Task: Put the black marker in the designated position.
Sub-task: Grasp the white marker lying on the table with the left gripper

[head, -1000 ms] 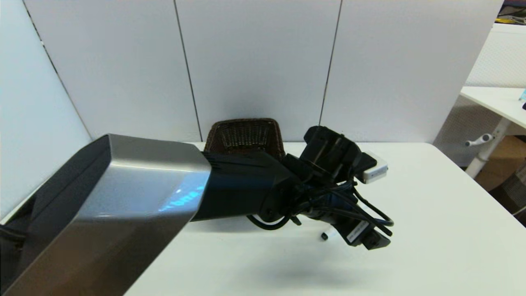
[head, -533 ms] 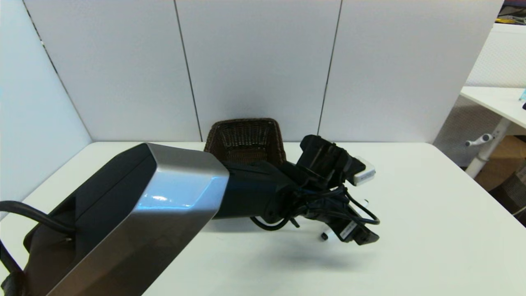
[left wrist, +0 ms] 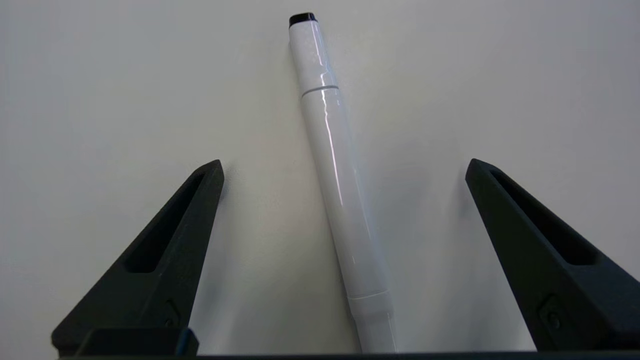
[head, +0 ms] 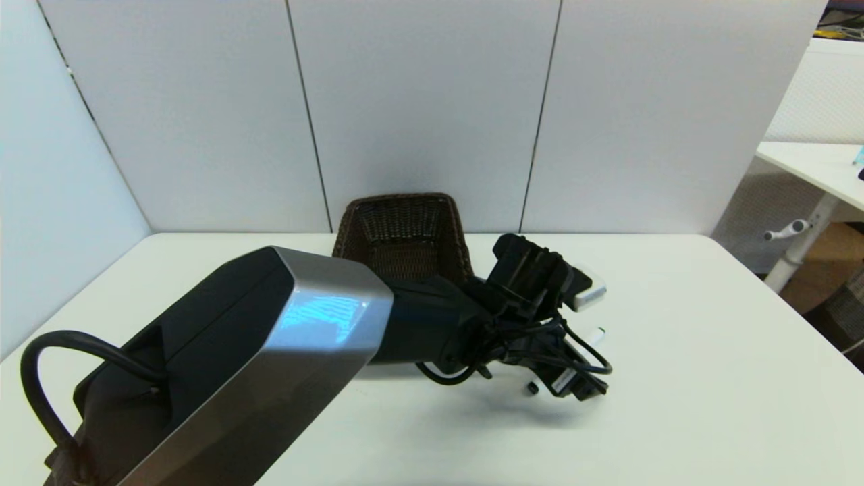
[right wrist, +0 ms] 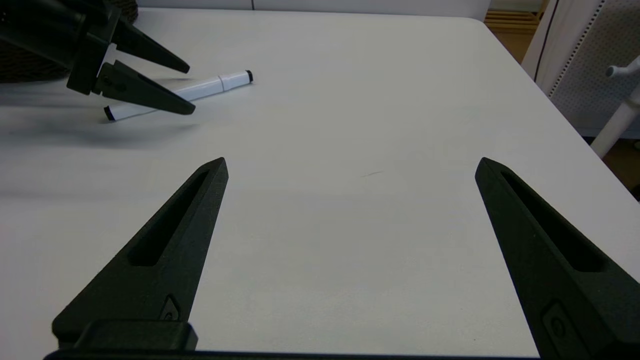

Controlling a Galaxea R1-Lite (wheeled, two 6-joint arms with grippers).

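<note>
On the table (head: 675, 378), left pincer (left wrist: 345, 167) spread, straddling the black marker (left wrist: 335, 170).

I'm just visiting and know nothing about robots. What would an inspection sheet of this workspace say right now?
Surface: white table, smooth, with one faint mark in the right wrist view.
Job's things: black marker lying flat on the table, between the open fingers of the left gripper, untouched.
Clutter: brown woven basket at the table's far edge.
Grippers: left gripper low over the marker, open; right gripper open over bare table, away from the marker.
Cables: black cables looped at the left wrist; another by the left arm's base.
Surroundings: grey wall panels behind; another white table at right.
</note>
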